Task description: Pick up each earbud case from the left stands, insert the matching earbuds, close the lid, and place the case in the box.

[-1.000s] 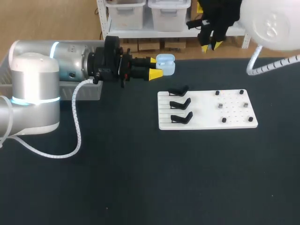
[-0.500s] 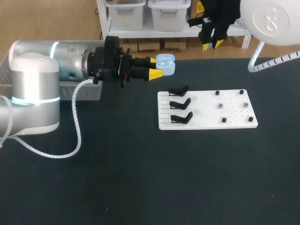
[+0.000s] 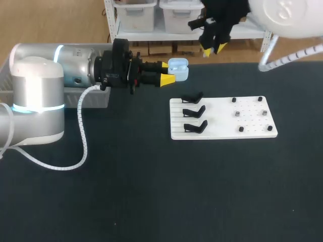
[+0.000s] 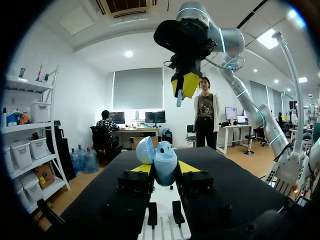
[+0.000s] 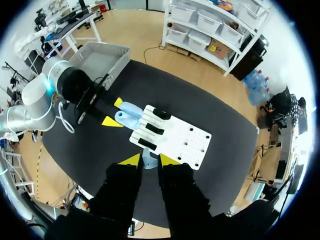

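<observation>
Above the table's far side, head view: the left gripper [image 3: 167,72] lies level, its fingers pinching a pale blue earbud case [image 3: 179,70] whose lid stands open. The case is held in the air beyond the white board [image 3: 222,121]. All three black stands [image 3: 194,112] on the board are bare. The right gripper [image 3: 213,49] hangs higher, just right of the case, tips down.

Left wrist view: the earbud case sits between the gripper's own yellow tips, both touching it, with the lid swung open to one side. The right gripper hovers above and ahead, tips pressed on a small pale earbud [image 4: 178,99] whose stem pokes out below them.

Right wrist view: the earbud is nipped between this gripper's own tips. Below lie the white board, the held earbud case and, beyond the left arm, the grey box [image 5: 102,57].

Step in hand, as judged: seating the earbud. Done well, the right gripper centres over the open cavity, clear of the lid, with the stem aligned to its socket. It then descends slowly and lets go only once the earbud rests in place. The left gripper should hold the case steady throughout.
</observation>
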You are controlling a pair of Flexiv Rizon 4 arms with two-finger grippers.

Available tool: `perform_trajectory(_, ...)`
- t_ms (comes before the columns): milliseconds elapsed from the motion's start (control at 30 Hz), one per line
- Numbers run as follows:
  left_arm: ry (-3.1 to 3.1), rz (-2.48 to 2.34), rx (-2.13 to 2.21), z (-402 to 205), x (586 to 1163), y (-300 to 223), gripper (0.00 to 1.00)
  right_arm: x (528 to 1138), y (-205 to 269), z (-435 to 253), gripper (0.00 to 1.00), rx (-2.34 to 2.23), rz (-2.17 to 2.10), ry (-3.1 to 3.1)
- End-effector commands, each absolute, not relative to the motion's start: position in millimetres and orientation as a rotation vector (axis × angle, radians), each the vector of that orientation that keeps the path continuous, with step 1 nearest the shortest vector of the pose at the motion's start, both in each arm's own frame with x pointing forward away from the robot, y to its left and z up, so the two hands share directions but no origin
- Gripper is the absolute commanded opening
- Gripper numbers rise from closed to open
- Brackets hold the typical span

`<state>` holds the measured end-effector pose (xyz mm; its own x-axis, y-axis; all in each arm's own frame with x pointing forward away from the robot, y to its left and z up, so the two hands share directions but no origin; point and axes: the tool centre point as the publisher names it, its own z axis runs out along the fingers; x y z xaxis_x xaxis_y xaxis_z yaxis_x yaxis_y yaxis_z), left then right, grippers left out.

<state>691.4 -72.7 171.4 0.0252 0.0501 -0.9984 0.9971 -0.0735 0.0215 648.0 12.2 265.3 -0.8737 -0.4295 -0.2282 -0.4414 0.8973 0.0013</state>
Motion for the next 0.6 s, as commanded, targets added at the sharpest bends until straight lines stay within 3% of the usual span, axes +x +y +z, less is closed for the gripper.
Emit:
perform_trajectory(33, 1.192, -1.215, 1.308, 171, 690, -73, 0.0, 652, 35, 263, 0.0, -0.681, 0.03, 2.89)
perform_trajectory(600, 1.192, -1.215, 1.308, 171, 690, -73, 0.0, 656, 78, 250, 0.0, -0.753, -0.014, 2.919)
